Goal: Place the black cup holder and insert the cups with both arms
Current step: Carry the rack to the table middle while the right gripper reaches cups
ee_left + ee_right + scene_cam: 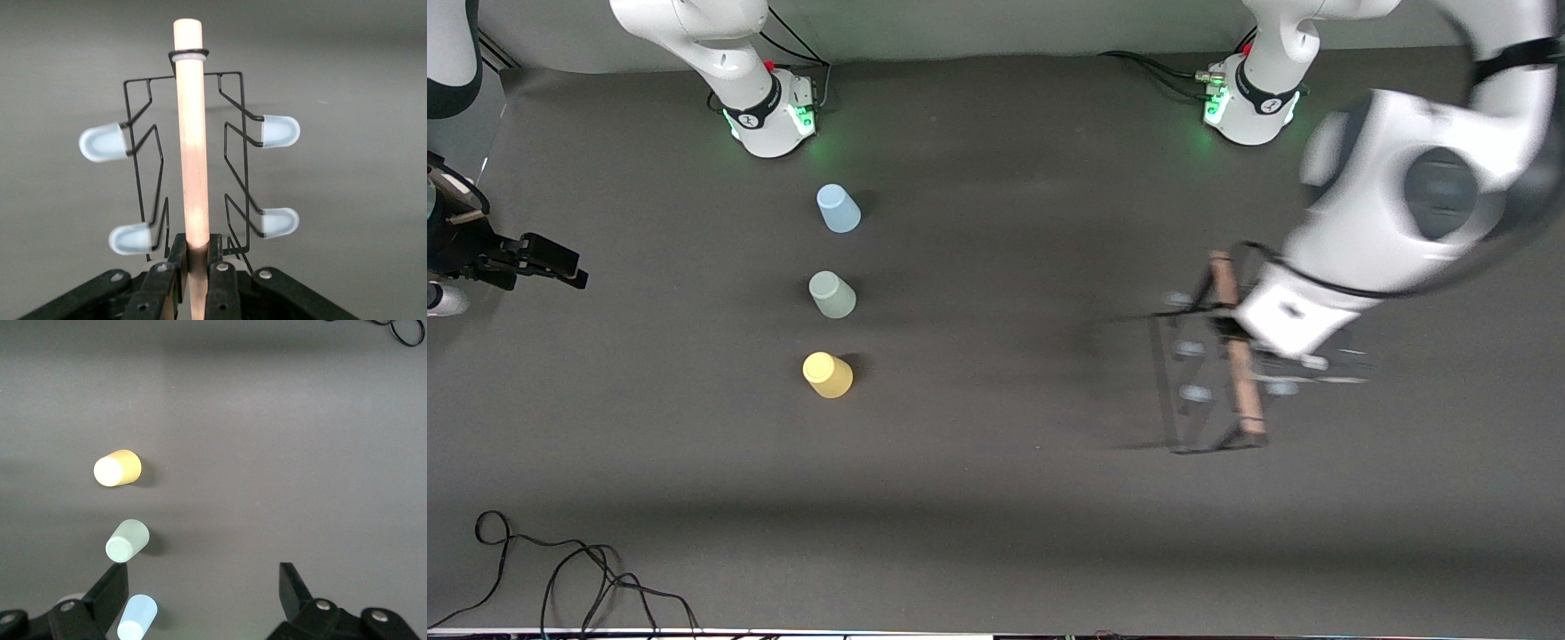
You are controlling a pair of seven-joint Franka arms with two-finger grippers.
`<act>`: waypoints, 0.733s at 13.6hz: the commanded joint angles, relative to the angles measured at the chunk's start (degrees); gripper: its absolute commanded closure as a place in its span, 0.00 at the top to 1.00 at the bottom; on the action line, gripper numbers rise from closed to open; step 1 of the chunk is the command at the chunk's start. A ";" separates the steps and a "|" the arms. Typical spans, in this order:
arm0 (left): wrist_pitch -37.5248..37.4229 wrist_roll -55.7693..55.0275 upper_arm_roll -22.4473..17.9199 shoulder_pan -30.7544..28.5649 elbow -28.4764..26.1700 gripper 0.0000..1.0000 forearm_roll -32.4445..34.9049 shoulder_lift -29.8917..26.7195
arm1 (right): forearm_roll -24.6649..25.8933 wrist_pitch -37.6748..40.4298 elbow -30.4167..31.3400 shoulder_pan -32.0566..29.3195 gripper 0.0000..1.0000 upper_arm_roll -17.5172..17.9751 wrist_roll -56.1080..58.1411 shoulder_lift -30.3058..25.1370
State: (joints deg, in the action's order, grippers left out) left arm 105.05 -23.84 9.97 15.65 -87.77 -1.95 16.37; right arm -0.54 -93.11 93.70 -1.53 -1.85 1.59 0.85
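Note:
My left gripper [1232, 331] is shut on the light wooden handle of the black cup holder [1238, 356] and holds it over the left arm's end of the table. In the left wrist view the fingers [175, 250] clamp the rod of the holder [191, 133], with the pale-tipped pegs on both sides. Three cups stand upside down in a row toward the right arm's end: light blue [838, 209] nearest the bases, pale green [832, 295], and yellow [828, 374] nearest the camera. My right gripper [560, 265] is open and empty, high beside them [203, 577].
Loose black cables [560, 578] lie at the table's near edge toward the right arm's end; they also show in the right wrist view [400, 330]. The arm bases [769, 111] with green lights stand along the back edge.

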 commanded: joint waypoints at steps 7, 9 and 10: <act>4.19 -23.42 -1.36 20.99 15.26 0.00 1.33 16.14 | 0.71 1.61 -0.71 0.04 1.00 -0.08 1.14 0.29; 6.30 -23.97 -1.36 22.31 15.26 0.00 3.09 18.42 | 0.63 1.62 -0.71 0.12 1.00 -0.08 0.18 0.29; 7.18 -24.06 -1.36 22.84 15.26 0.00 3.44 19.30 | 0.63 1.70 -0.71 0.12 1.00 0.00 0.17 0.29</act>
State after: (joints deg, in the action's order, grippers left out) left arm 111.74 -46.26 9.68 36.67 -75.36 -0.11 33.58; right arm -0.54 -92.15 93.71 -1.53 -1.85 1.59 0.86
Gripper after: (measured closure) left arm 0.846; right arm 0.000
